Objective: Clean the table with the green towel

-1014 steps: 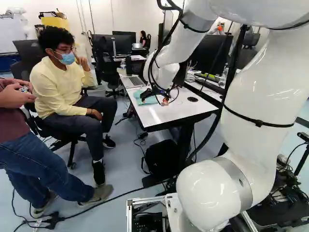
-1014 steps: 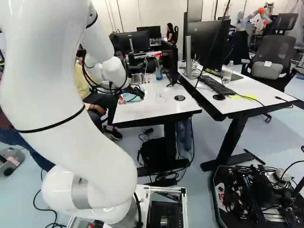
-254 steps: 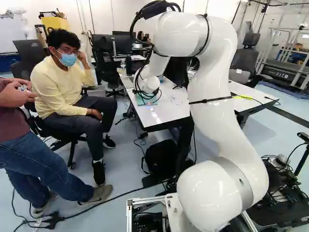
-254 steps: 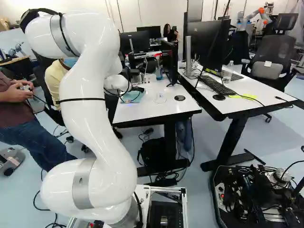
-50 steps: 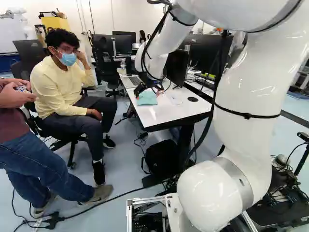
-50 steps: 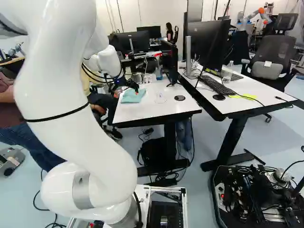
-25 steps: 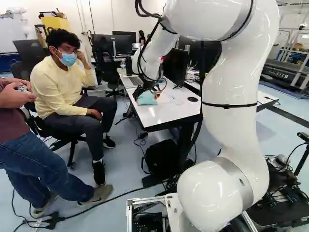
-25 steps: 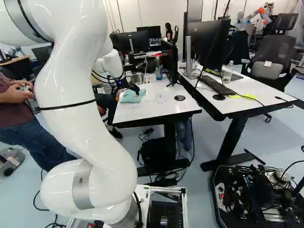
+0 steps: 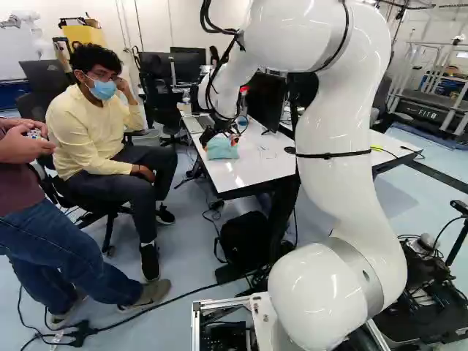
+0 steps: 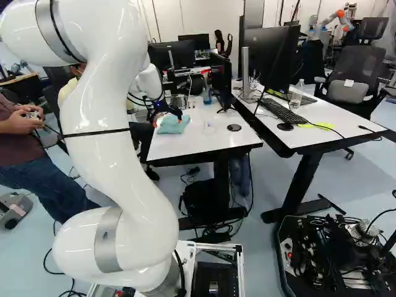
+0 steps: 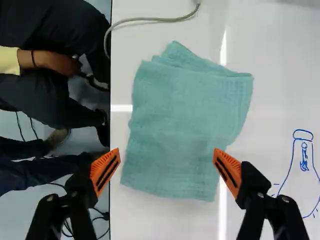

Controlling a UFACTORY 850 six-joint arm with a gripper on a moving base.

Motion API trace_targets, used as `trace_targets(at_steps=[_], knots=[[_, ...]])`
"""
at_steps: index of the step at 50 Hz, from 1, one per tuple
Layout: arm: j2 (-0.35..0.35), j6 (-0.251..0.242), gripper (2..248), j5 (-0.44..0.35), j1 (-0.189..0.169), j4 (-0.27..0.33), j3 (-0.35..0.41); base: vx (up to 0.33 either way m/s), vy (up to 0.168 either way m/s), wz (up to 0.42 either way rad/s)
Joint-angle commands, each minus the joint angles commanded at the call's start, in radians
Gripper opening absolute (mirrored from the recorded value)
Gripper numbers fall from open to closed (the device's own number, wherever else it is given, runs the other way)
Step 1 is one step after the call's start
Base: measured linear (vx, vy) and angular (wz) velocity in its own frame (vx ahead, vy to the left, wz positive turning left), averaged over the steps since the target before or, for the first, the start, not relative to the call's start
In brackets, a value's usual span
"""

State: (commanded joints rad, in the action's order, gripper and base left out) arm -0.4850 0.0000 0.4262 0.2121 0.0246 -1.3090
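The gripper point(image 9: 221, 137) hangs above the towel at the far left part of the white table point(image 9: 248, 167). In the wrist view the gripper point(image 11: 166, 172) stands open, its orange pads wide apart on either side of the towel's near part, with nothing gripped. The green towel point(image 11: 185, 120) lies folded and loosely spread on the table point(image 11: 270, 105), near the edge on the seated person's side. A blue marker drawing point(image 11: 303, 165) is on the tabletop beside the towel. In the right base view the towel point(image 10: 173, 124) shows below the gripper.
A grey cable point(image 11: 155, 19) lies beyond the towel. A seated person point(image 9: 110, 139) is close to the table's left edge. A monitor point(image 9: 265, 99) and laptop point(image 9: 201, 123) stand on the table. A second desk point(image 10: 322, 120) with keyboard is at the right. Another robot point(image 10: 331, 23) stands far back.
The arm's upper links have swung leftward in both base views' recent frames only in part: leftward in the left base view, rightward in the right. The gripper has shifted slightly over the towel. The base has not moved.
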Motion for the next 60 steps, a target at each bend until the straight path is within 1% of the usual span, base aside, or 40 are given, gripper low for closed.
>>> trace_targets(at_steps=[14, 26, 33, 39, 43, 54, 60], knots=[[-0.052, 0.000, 247, 0.000, -0.022, 0.000, -0.071, 0.000, 0.000, 0.000], [-0.101, 0.000, 247, 0.000, -0.016, 0.000, -0.139, 0.000, 0.000, 0.000], [-0.112, 0.000, 247, 0.000, -0.014, 0.000, -0.155, 0.000, 0.000, 0.000], [-0.113, 0.000, 247, 0.000, -0.014, 0.000, -0.156, 0.000, 0.000, 0.000], [-0.105, 0.000, 247, 0.000, -0.014, 0.000, -0.145, 0.000, 0.000, 0.000], [-0.063, 0.000, 247, -0.001, -0.018, 0.000, -0.087, 0.000, 0.000, 0.000], [-0.039, 0.000, 247, -0.027, -0.017, 0.010, -0.053, 0.000, 0.000, 0.000]])
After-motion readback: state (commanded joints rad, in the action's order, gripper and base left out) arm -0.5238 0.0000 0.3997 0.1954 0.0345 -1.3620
